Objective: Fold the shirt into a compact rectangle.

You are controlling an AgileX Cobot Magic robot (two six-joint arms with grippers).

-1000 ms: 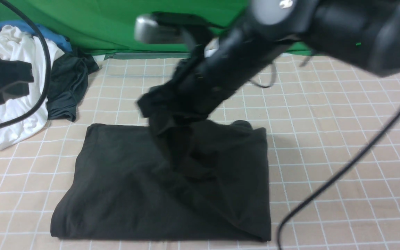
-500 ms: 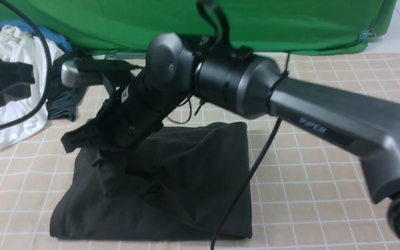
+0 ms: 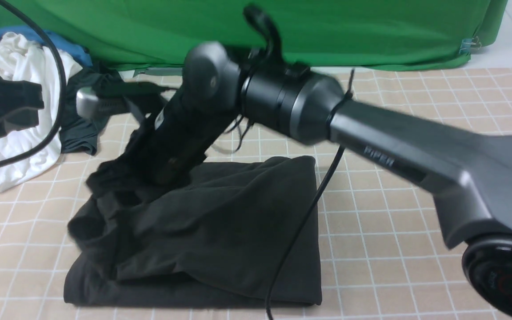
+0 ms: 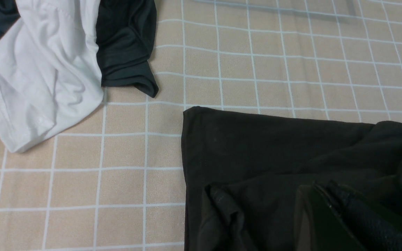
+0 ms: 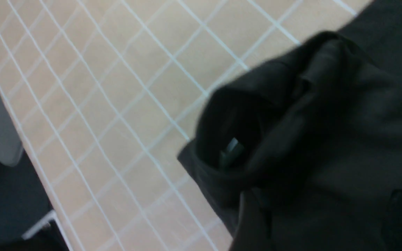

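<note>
The shirt [image 3: 229, 231] is black and lies half folded on the beige checked cloth, its print and collar label hidden. My right arm reaches across it from the right. My right gripper [image 3: 114, 175] is buried in a raised bunch of the shirt's cloth above its far left corner and is shut on it. The right wrist view shows this bunch [image 5: 291, 122] close up, with the jaws lost in the dark. My left gripper [image 3: 38, 104] hangs shut and empty at the far left, above the clothes pile. In the left wrist view its fingers [image 4: 347, 216] show in front of the shirt.
A white garment [image 3: 16, 89], a blue one [image 3: 25, 33] and a dark grey-teal one [image 3: 85, 115] are heaped at the back left. A green backdrop [image 3: 371, 31] closes the far side. The right arm's black cable [image 3: 300, 226] hangs across the shirt.
My right arm swung from the middle to the left, carrying the shirt's right half over its left half. The carried cloth now hangs lower and spills past the left edge. The left arm stayed still.
</note>
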